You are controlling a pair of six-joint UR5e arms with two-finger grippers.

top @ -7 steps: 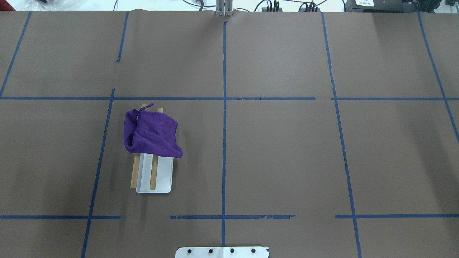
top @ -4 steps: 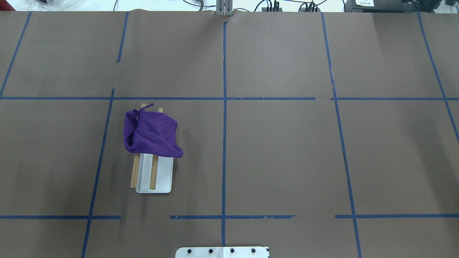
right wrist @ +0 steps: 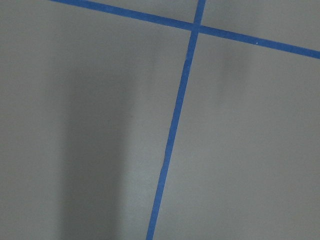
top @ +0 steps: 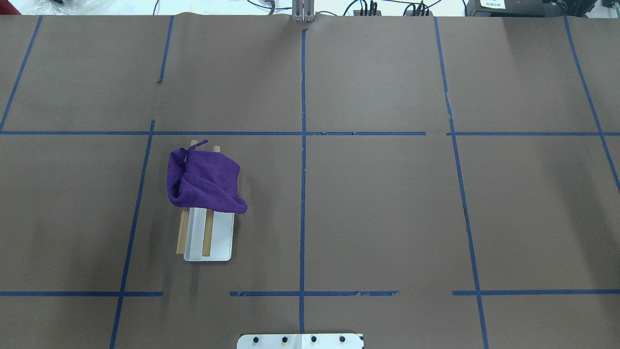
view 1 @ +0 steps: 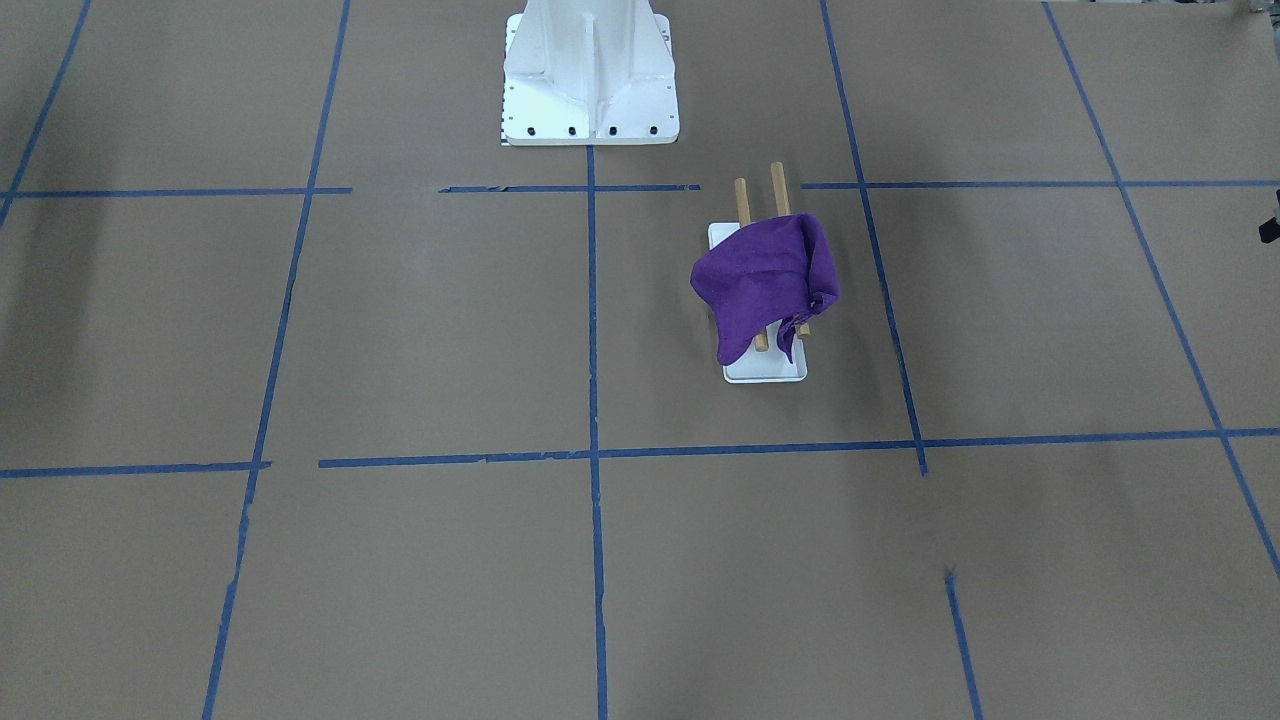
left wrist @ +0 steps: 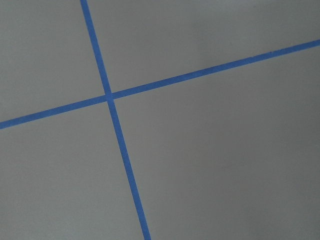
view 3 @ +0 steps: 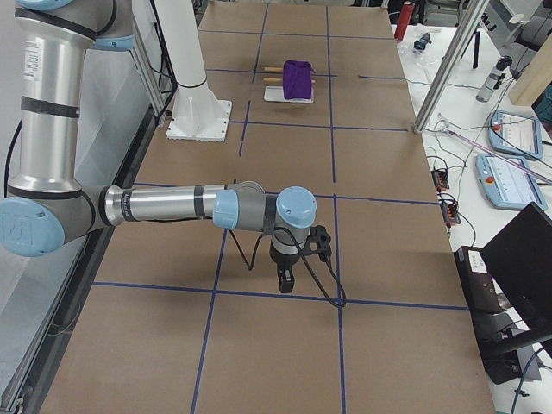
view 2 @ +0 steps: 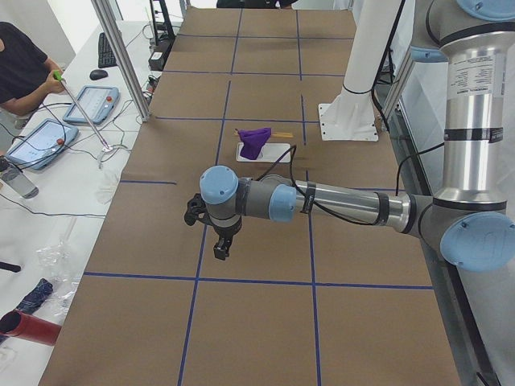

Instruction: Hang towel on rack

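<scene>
A purple towel [top: 203,182] lies draped over the far part of the rack's two wooden dowels [top: 207,237], which stand over its white base [top: 222,240]. It also shows in the front view [view 1: 765,280], where a corner hangs down beside the base [view 1: 765,370]. My left gripper [view 2: 224,245] and right gripper [view 3: 285,280] show only in the side views, far from the rack above bare table; I cannot tell whether they are open or shut. Both wrist views show only brown paper and blue tape.
The white ribbed pedestal [view 1: 590,70] with bolt holes stands at the robot's side of the table. Blue tape lines [top: 303,194] divide the brown surface. An operator [view 2: 20,68] and tablets are beyond the table's edge in the left side view.
</scene>
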